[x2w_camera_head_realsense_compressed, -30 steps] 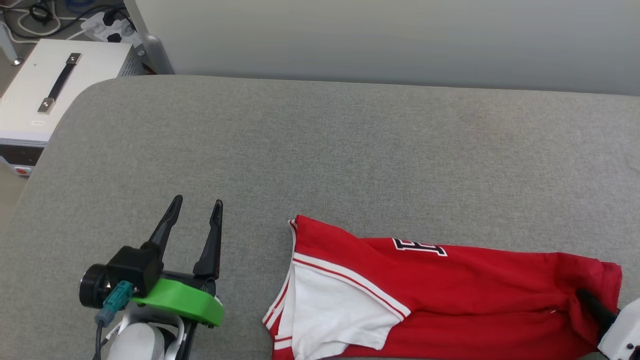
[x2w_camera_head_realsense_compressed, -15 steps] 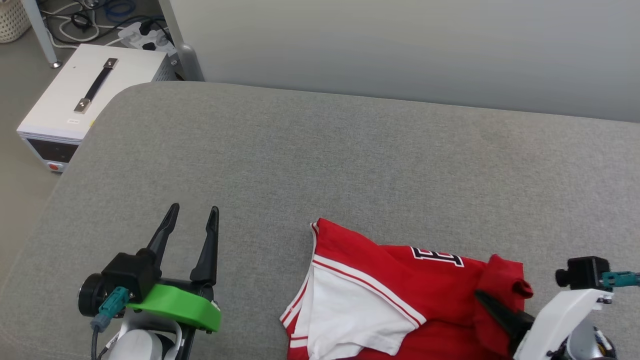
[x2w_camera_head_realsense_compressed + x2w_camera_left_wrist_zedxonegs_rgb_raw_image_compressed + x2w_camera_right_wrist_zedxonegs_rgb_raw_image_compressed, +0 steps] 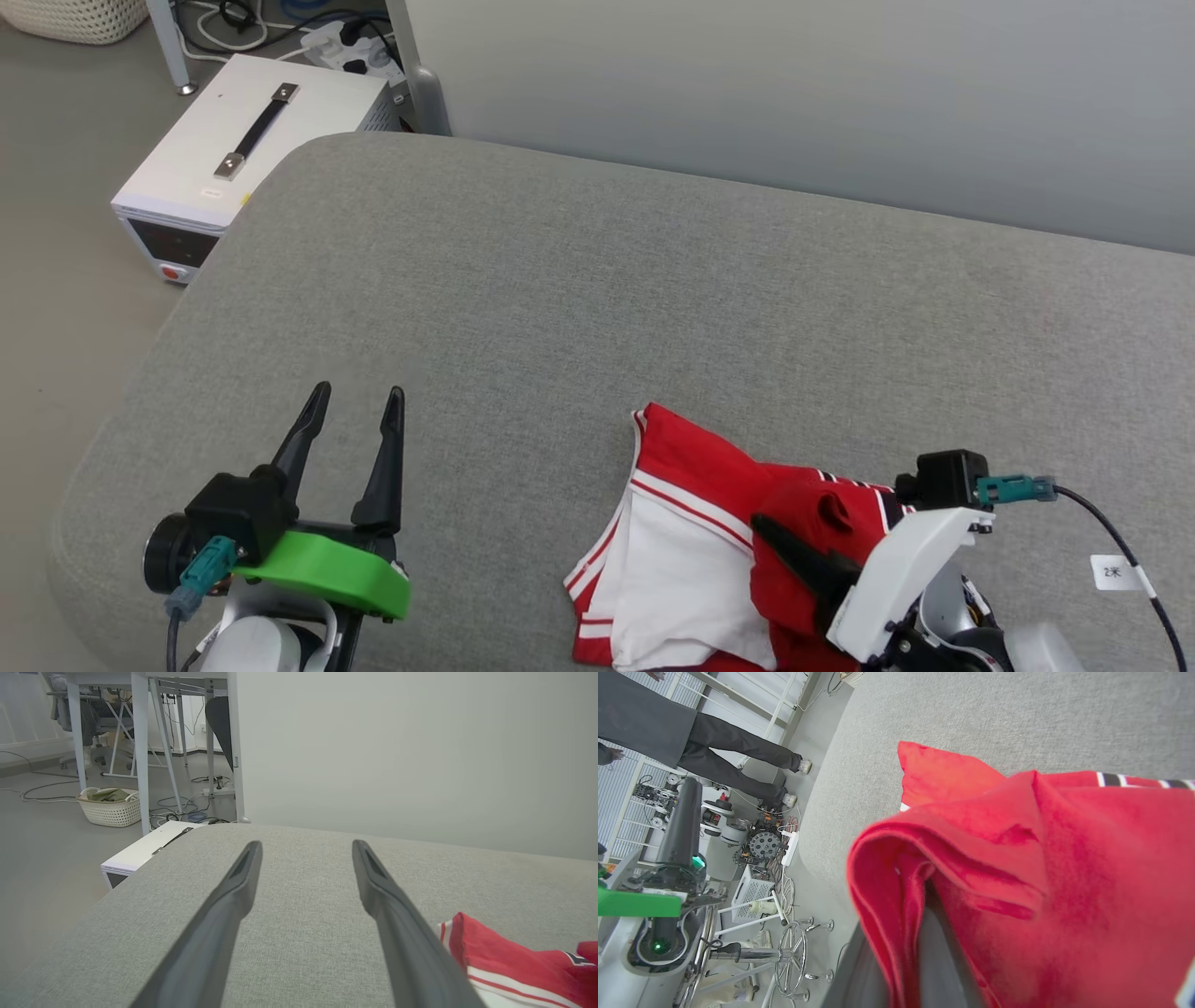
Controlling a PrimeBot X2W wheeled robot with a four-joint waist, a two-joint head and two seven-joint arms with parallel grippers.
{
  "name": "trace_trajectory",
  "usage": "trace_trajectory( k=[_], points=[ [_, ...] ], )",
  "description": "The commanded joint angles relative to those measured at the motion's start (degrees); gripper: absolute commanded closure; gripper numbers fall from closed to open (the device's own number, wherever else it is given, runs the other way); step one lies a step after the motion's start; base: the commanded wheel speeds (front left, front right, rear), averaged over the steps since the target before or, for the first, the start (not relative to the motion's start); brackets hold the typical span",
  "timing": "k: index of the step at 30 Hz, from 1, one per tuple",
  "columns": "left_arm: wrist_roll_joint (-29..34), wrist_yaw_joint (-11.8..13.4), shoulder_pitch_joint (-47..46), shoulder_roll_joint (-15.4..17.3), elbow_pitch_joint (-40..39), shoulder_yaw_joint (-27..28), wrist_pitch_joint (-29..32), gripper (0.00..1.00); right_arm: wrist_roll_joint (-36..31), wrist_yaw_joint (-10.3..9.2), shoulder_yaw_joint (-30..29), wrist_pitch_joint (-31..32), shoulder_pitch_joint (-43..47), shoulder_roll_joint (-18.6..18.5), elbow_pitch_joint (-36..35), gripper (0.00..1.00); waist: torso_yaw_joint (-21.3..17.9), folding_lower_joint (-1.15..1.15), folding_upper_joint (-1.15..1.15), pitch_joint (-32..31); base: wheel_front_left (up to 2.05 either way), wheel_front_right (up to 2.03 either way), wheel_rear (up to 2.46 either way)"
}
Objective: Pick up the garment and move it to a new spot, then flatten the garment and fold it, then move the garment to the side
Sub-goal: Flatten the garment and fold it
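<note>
The garment (image 3: 691, 532), a red jersey T-shirt with a white sleeve and striped trim, lies bunched on the grey padded surface (image 3: 579, 299) at the lower right. My right gripper (image 3: 761, 525) is shut on a fold of its red cloth, held over the shirt's body. In the right wrist view the garment (image 3: 1064, 858) drapes over my dark fingers (image 3: 936, 961) and hides their tips. My left gripper (image 3: 359, 392) stands open and empty above the surface, well left of the shirt. In the left wrist view the left gripper (image 3: 306, 844) points over bare fabric, the garment (image 3: 504, 961) at lower right.
A white box with a black handle (image 3: 247, 140) sits on the floor beyond the surface's far left corner, near cables and a power strip (image 3: 350, 51). A pale wall (image 3: 794, 93) runs behind. A wicker basket (image 3: 110, 807) stands further off. A person's legs (image 3: 733, 746) stand nearby.
The head camera has swung left. My right gripper has carried the garment's right end leftward over its body, so the shirt is now bunched shorter. The left gripper has moved a little.
</note>
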Motion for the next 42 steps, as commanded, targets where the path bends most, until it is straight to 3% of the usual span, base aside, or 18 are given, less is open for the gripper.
trace_trajectory(
  k=[1, 12, 13, 14, 19, 30, 33, 35, 38, 42],
  points=[
    [-0.51, -0.17, 0.02, -0.22, 0.13, -0.08, -0.33, 0.0, 0.24, -0.03, 0.79, -1.78, -1.83, 0.1, 1.86, 1.0, 1.15, 0.0, 0.0, 0.6, 0.0, 0.0, 0.0],
    [-0.14, -0.17, -0.99, -1.42, -0.08, -0.57, -0.33, 0.0, 1.12, -0.03, 5.99, -10.79, -10.83, 0.12, 18.09, 1.0, 4.78, 0.0, 0.0, 2.62, 0.0, 0.0, 0.0],
    [-0.03, -0.17, -1.05, -1.51, -0.16, -0.4, -0.33, 0.0, 1.22, -0.03, 6.17, -11.2, -11.45, 0.12, 19.34, 0.86, 4.94, 0.0, 0.0, 2.67, 0.0, 0.0, 0.0],
    [-0.04, -0.17, -1.05, -1.69, -0.24, -0.18, -0.33, 0.0, 1.27, -0.03, 6.73, -11.39, -12.2, 0.12, 20.89, 0.02, 5.11, 0.0, 0.0, 2.66, 0.0, 0.0, 0.0],
    [0.07, -0.17, -0.86, -1.57, -0.04, -0.4, -0.33, 0.0, 3.5, -0.03, 9.66, -13.11, -14.47, 0.12, 24.51, 0.0, 5.75, 0.0, 0.0, 1.76, 0.0, 0.0, 0.0],
    [0.03, -0.17, 0.32, -0.54, 0.28, -0.98, -0.33, 0.0, 9.57, -0.03, 14.96, -16.57, -17.63, 0.12, 23.79, 0.0, 3.63, 0.0, 0.0, -1.29, 0.0, 0.0, 0.0],
    [-0.12, -0.18, 0.36, -0.47, -0.13, -1.37, -0.33, 0.0, 5.58, -0.03, 14.18, -17.92, -18.87, 0.12, 23.91, 0.0, 2.31, 0.0, 0.0, -1.6, 0.0, 0.0, 0.0],
    [-0.21, -0.18, 0.39, -0.47, -0.39, -1.5, -0.33, 0.0, -0.4, -0.03, 13.68, -19.14, -19.79, -0.55, 23.36, 0.0, 1.22, 0.0, 0.0, -1.79, 0.0, 0.0, 0.0],
    [-0.55, -0.18, 0.42, -0.62, -0.85, -1.41, -0.33, 0.0, -10.09, -0.03, 13.49, -21.63, -20.73, -4.03, 20.9, 0.0, -0.76, 0.0, 0.0, -1.88, 0.0, 0.0, 0.0],
    [-0.79, -0.18, 0.54, -0.9, -1.12, -1.68, -0.33, 0.0, -18.29, -0.03, 12.33, -24.97, -21.1, -9.12, 16.71, 0.0, -3.38, 0.0, 0.0, -1.76, 0.0, 0.0, 0.0]
  ],
)
